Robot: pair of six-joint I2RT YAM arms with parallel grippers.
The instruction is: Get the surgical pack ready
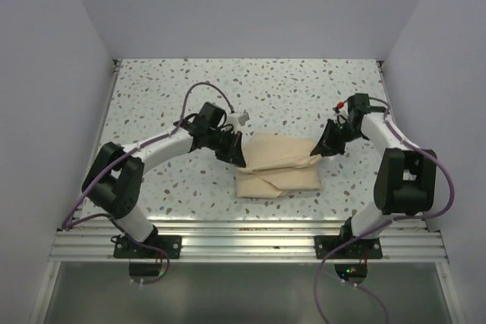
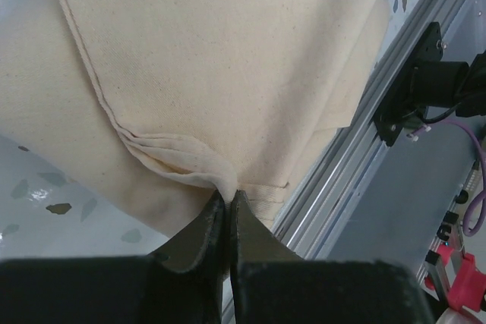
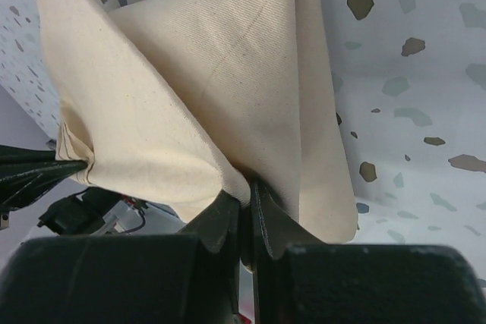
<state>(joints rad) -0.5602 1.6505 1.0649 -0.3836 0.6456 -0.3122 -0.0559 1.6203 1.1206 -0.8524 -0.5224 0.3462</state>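
The surgical pack shows as a folded tan cloth point(image 1: 277, 166) lying mid-table on the speckled top. My left gripper point(image 1: 238, 154) is at the cloth's left edge, shut on a bunched fold of it point(image 2: 228, 193); the cloth point(image 2: 228, 58) spreads away above the tips. My right gripper point(image 1: 316, 149) is at the right edge, shut on a corner fold point(image 3: 249, 186). Between the two grips the cloth point(image 3: 190, 89) is lifted into a taut peaked flap. In the right wrist view, the left gripper's fingers point(image 3: 38, 171) pinch the far corner. Whatever lies inside the folds is hidden.
An aluminium rail point(image 1: 250, 239) runs along the near table edge, close below the cloth point(image 2: 357, 157). The right arm's base bracket point(image 2: 425, 85) sits on it. White walls close in the table on the left, back and right.
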